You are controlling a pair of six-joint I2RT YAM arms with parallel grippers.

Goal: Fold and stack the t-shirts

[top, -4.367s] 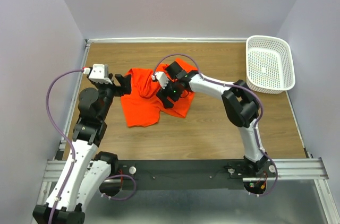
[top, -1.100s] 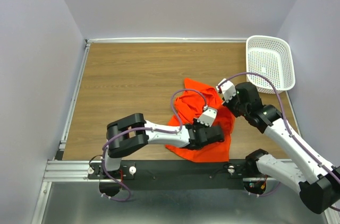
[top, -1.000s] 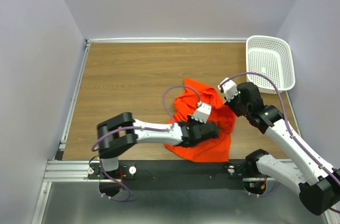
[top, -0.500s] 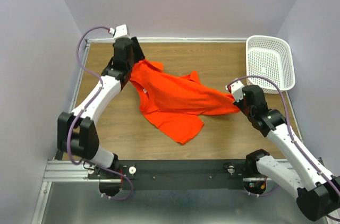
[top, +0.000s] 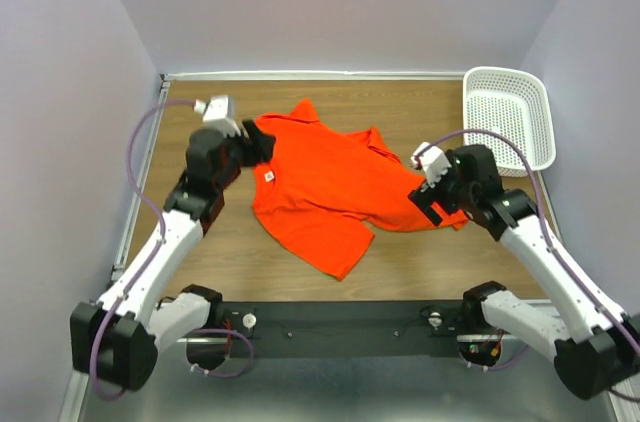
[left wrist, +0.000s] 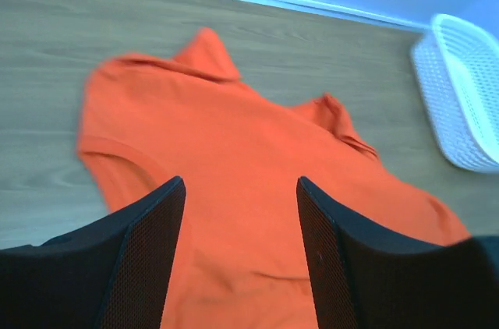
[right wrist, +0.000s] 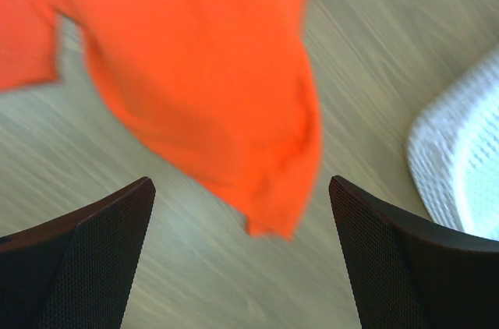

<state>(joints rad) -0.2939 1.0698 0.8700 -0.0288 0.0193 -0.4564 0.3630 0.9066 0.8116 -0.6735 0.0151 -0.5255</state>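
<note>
One bright orange-red t-shirt (top: 330, 182) lies spread out and rumpled in the middle of the wooden table, its small white neck label (top: 270, 174) near the left side. My left gripper (top: 255, 147) hovers at the shirt's left edge. In the left wrist view that gripper (left wrist: 239, 185) is open over the t-shirt (left wrist: 249, 150), with nothing between the fingers. My right gripper (top: 430, 204) is over the shirt's right end. In the right wrist view the right gripper (right wrist: 240, 185) stands wide open above a corner of the t-shirt (right wrist: 195, 72), holding nothing.
A white plastic lattice basket (top: 510, 122) stands at the table's far right corner; the same basket (left wrist: 460, 95) also shows in the left wrist view, and its rim (right wrist: 468, 165) in the right wrist view. Lavender walls enclose the table on three sides.
Both grippers have opened and let go of the shirt, which was stretched between them and now lies slack. The left arm has drawn back from the far left corner.
</note>
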